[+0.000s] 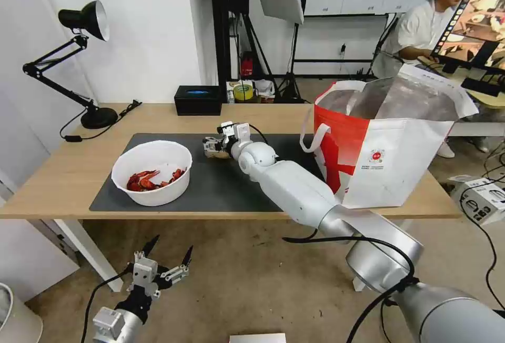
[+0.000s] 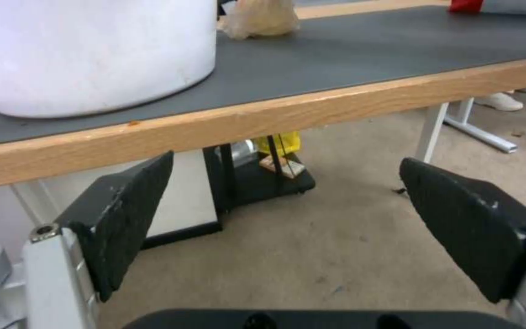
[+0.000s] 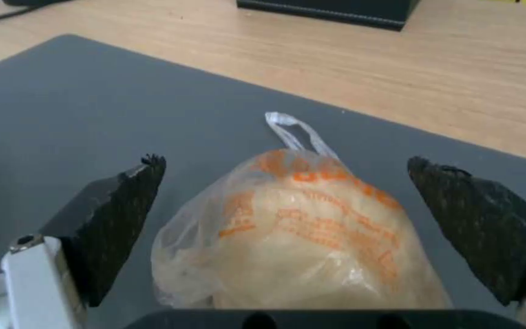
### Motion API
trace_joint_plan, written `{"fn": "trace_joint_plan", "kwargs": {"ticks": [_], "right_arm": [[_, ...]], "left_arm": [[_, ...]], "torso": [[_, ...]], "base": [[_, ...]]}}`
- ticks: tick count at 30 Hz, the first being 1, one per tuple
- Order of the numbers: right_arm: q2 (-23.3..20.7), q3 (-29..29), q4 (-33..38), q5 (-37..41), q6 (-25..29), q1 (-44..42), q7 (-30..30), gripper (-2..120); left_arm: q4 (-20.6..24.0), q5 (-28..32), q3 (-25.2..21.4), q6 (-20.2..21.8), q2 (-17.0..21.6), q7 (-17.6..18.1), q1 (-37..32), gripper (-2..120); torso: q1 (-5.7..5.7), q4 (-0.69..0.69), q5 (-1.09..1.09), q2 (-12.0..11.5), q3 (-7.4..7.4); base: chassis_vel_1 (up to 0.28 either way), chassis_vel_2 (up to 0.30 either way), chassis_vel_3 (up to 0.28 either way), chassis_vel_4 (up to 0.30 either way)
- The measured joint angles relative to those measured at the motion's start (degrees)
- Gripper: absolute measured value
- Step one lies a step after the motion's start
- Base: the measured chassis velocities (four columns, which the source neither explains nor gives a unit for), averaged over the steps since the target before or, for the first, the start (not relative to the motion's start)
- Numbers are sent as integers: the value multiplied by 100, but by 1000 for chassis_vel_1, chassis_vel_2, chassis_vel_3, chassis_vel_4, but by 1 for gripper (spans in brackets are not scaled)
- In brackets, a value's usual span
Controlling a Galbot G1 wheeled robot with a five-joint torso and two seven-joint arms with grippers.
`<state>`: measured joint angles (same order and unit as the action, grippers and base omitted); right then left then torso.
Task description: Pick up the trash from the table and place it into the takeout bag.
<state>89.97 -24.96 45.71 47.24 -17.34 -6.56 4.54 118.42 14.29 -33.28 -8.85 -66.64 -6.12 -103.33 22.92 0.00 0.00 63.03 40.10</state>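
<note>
Right gripper [image 3: 287,183] open, straddling wrapped bun [image 3: 302,242] mid-frame on mat; bowl [image 1: 152,172] left, takeout bag [image 1: 389,148] right. Left gripper [image 1: 167,252] open, lower left, below table [image 2: 275,114] edge.

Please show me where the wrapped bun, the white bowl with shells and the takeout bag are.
Beige bun in clear printed wrap [image 3: 312,237], right wrist view: middle of its wrapped top.
White round bowl of red crayfish shells [image 1: 158,194], head view: its outer front wall.
White and red takeout bag [image 1: 405,167], head view: its white front panel.
</note>
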Motion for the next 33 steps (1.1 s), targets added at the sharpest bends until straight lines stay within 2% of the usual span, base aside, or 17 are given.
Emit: {"fn": "trace_joint_plan", "kwargs": {"ticks": [9,12,16,17,20,25,26,28,29,32,33], "right_arm": [[15,-19,-43,-51,-61,-7,-26,100],[10,-20,-41,-41,-68,-49,-29,87],[7,-20,-39,-41,-70,-63,-30,84],[2,-19,-34,-39,-76,-101,-30,73],[-2,-16,-30,-41,-79,-139,-20,59],[-7,-5,-7,-44,-82,-165,-1,46],[-22,6,44,-44,-84,-179,10,40],[-101,35,277,-30,-81,-225,85,30],[-101,35,277,-30,-81,-225,85,30],[-446,39,1044,-22,-35,-351,297,16],[-446,39,1044,-22,-35,-351,297,16]], "left_arm": [[15,2,13,0,2,-1,-8,100],[28,2,14,0,-3,-2,-10,100],[28,2,14,0,-3,-2,-10,100],[28,2,14,0,1,-4,-19,100],[39,4,9,0,18,-6,-21,100],[48,9,8,0,29,-6,-11,100],[48,10,8,0,30,-6,-3,100],[49,12,13,2,31,-6,6,100],[49,12,13,2,31,-6,6,100],[81,18,8,4,33,-5,8,100],[81,18,8,4,33,-5,8,100]], "torso": [[0,0,0,0,0],[0,0,1,0,0],[0,0,0,0,0],[0,0,0,0,0],[0,0,1,0,0],[0,0,1,0,0],[0,0,1,0,0],[0,0,1,0,0],[0,0,1,0,0],[0,2,1,0,0],[0,2,1,0,0]], "base": [[0,0,0,0],[0,0,0,0],[0,0,0,0],[0,0,0,0],[0,0,0,0],[0,0,0,0],[0,0,0,0],[0,0,0,0],[0,0,0,0],[0,0,0,0],[0,0,0,0]]}}
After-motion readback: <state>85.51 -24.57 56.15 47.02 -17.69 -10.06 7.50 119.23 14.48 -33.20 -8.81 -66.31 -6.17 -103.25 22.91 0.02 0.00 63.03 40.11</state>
